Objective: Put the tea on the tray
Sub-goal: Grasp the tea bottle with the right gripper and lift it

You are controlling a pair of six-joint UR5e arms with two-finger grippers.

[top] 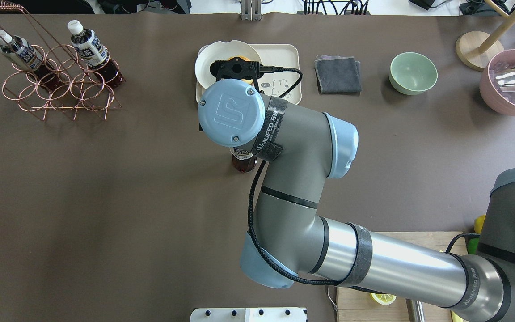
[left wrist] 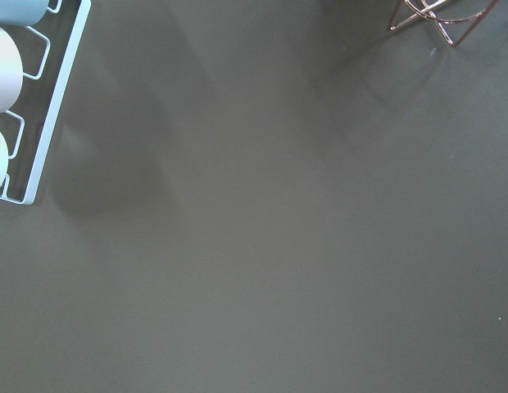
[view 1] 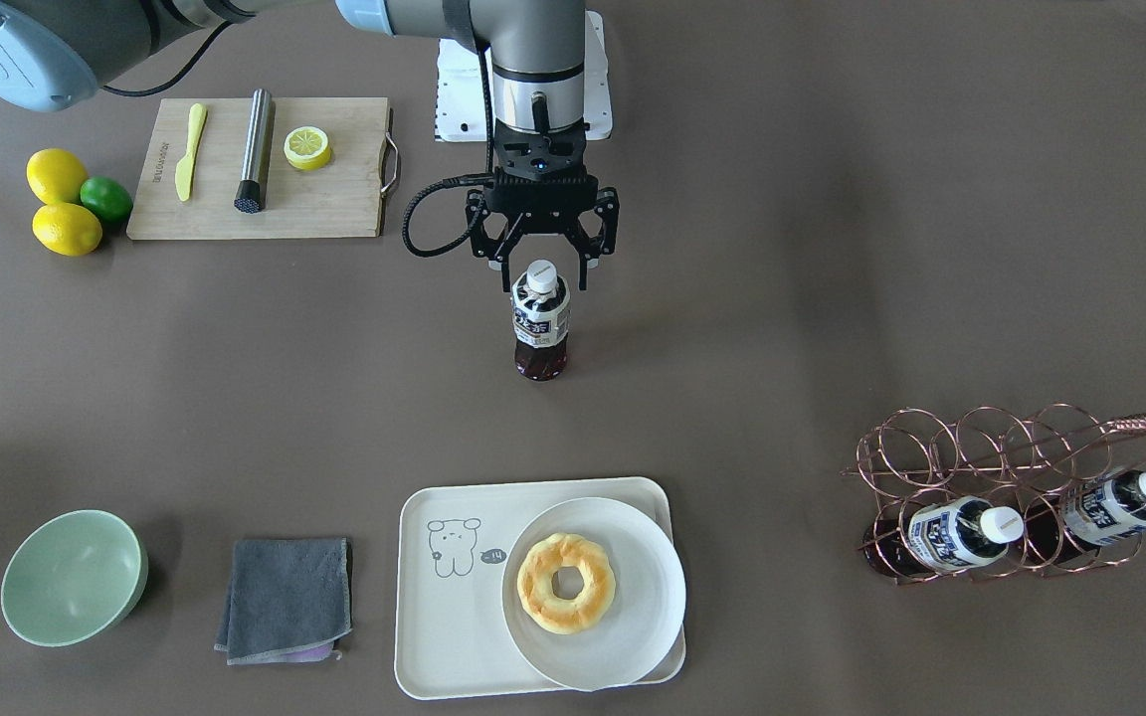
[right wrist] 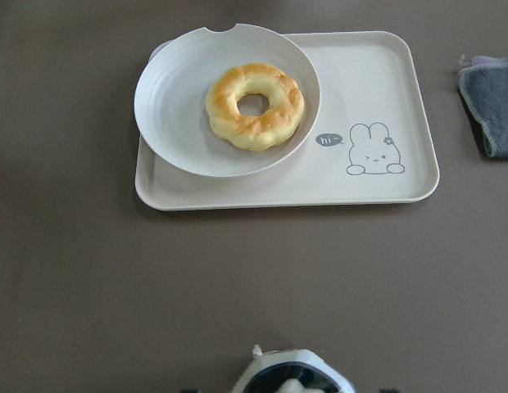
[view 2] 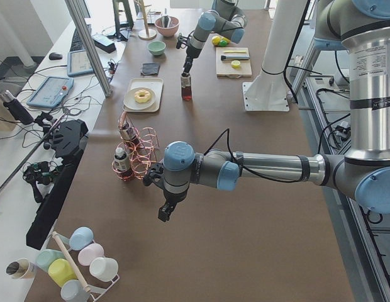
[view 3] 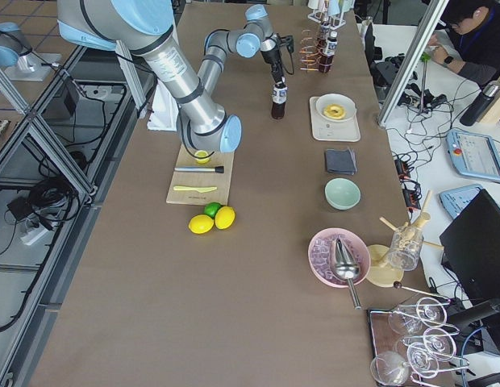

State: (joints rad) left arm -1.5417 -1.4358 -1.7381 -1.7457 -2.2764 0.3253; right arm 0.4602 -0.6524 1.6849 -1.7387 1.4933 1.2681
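Note:
One tea bottle (view 1: 540, 323) stands upright on the brown table, mid-table, apart from the tray. My right gripper (view 1: 540, 267) is open just above it, with a finger on each side of the white cap. The cap fills the bottom edge of the right wrist view (right wrist: 291, 372). The cream tray (view 1: 444, 636) lies beyond the bottle (right wrist: 377, 98), with a bare strip by its cartoon drawing. My left gripper (view 2: 165, 212) shows only in the exterior left view, high over bare table near the rack. I cannot tell whether it is open or shut.
A round white plate (view 1: 623, 636) with a doughnut (view 1: 565, 582) covers much of the tray. A copper wire rack (view 1: 1011, 467) holds two more tea bottles. A grey cloth (view 1: 285, 597), a green bowl (view 1: 71, 577), a wooden cutting board (view 1: 334, 199) and lemons (view 1: 61, 204) lie around.

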